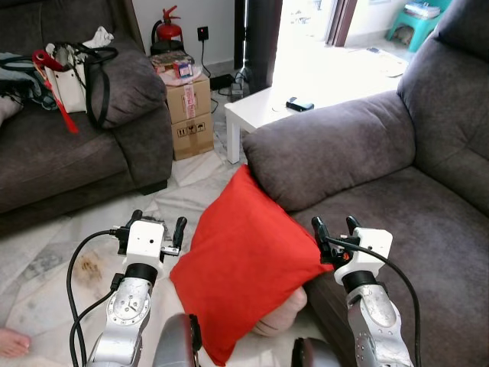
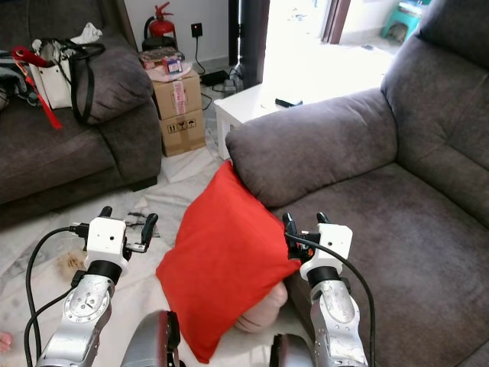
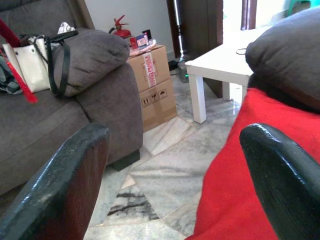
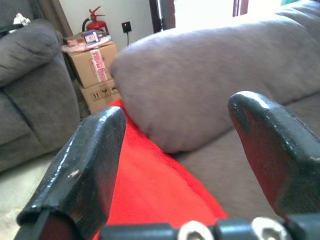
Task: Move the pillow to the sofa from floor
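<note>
- Between my two arms in the head views stands the red pillow (image 1: 246, 264), tilted on a corner, top corner leaning against the sofa (image 1: 397, 176) armrest, lower part near the floor (image 1: 46, 260).
- Left wrist view: my left gripper (image 3: 175, 185) has its jaws apart, pillow close beside one finger.
- Right wrist view: my right gripper (image 4: 185, 165) has its jaws apart, holding nothing, with the pillow and sofa arm beyond.

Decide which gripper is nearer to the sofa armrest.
Right. The right gripper sits at the red pillow's edge just below the armrest; the left gripper is across the pillow, over the floor.
</note>
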### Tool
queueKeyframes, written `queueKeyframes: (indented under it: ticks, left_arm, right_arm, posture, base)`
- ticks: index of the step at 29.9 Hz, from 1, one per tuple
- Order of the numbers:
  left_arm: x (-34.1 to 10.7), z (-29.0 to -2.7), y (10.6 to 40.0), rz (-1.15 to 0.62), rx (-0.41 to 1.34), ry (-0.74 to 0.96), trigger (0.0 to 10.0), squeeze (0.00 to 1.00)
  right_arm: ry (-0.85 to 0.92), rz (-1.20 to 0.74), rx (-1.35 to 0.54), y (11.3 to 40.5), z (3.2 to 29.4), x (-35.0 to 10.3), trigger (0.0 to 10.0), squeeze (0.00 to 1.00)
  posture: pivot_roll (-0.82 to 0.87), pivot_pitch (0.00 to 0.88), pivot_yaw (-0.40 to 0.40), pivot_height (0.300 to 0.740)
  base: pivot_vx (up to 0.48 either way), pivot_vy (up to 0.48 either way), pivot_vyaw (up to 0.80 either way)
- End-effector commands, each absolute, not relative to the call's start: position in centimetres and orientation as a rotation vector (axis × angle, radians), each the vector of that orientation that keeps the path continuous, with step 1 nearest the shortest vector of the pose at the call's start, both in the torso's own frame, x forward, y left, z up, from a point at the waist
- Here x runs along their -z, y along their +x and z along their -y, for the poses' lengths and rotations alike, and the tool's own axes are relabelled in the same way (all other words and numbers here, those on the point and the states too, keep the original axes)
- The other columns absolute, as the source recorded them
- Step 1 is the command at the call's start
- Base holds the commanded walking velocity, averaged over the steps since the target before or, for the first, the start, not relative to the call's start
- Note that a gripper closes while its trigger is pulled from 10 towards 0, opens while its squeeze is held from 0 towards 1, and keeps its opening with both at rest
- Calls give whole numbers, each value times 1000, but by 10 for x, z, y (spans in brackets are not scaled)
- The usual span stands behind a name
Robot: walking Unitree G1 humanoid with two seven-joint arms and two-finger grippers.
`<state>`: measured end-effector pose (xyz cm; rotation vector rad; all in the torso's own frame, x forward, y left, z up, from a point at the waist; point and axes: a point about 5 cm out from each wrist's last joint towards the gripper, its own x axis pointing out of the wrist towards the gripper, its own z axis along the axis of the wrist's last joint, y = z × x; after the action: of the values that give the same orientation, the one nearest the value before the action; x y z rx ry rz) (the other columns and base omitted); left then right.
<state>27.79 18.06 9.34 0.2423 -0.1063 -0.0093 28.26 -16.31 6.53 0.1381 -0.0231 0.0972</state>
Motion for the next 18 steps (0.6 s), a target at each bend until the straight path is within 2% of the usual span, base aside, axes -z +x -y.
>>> queueKeyframes:
  ticks: [1,4,9,18]
  left_arm:
    - [-94,-181,278,101,11,248,10000,0]
    - [-93,-181,277,99,8,237,10000,0]
    - [-93,-181,278,95,6,234,10000,0]
    - [-94,-178,278,99,28,254,10000,0]
  right_arm:
    - [141,-10,-98,282,162,-60,10000,0]
    - [140,-3,-105,282,161,-61,10000,0]
    - [144,-6,-99,282,162,-60,10000,0]
    - [143,-19,-101,282,160,-58,10000,0]
  posture:
    - [22,87,-12,600]
    - [21,86,-13,600]
    - [21,88,-14,600]
    - [23,87,-13,600]
  base:
    - [0,0,-556]
    - [0,0,-444]
    - [0,424,0]
    - [0,0,0]
